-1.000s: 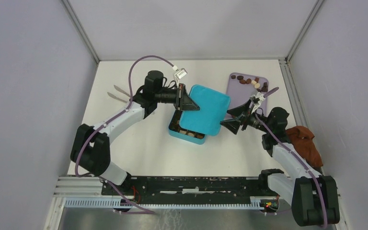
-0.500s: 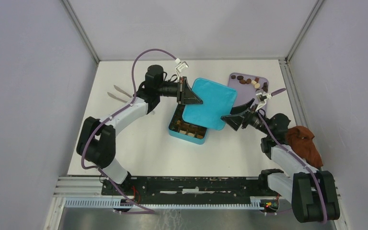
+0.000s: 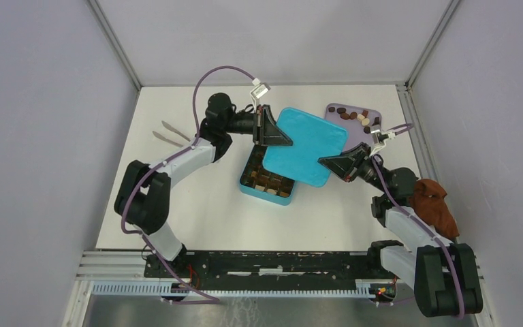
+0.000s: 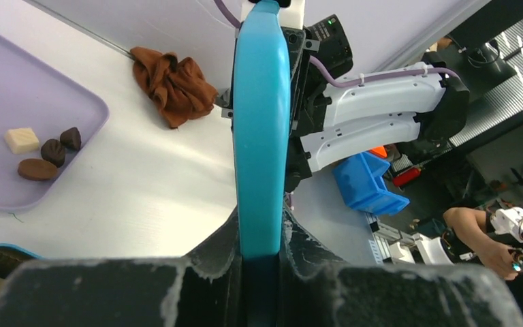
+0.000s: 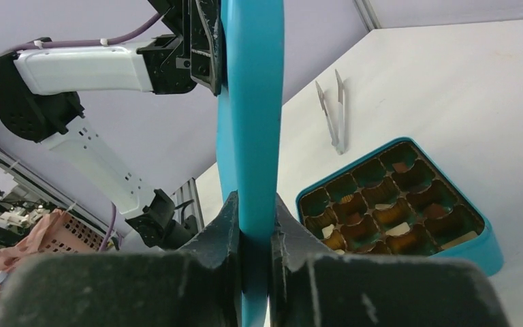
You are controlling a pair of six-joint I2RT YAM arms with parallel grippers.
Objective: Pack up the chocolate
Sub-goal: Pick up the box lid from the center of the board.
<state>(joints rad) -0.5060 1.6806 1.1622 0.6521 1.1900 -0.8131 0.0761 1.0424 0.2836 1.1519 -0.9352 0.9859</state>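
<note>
The teal lid [image 3: 305, 146] is gripped at its left edge by the left end effector [image 3: 274, 133] and at its right corner by the right end effector [image 3: 330, 162]. Loose chocolate [image 3: 357, 117] is seen on the purple tray [image 4: 20, 75], upper right of the overhead frame, nearest the right arm.

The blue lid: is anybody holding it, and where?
Yes. Both pincers pinch the blue lid by its rim: the left pincer on one edge, the right pincer on the opposite edge. It is up off the open box.
</note>
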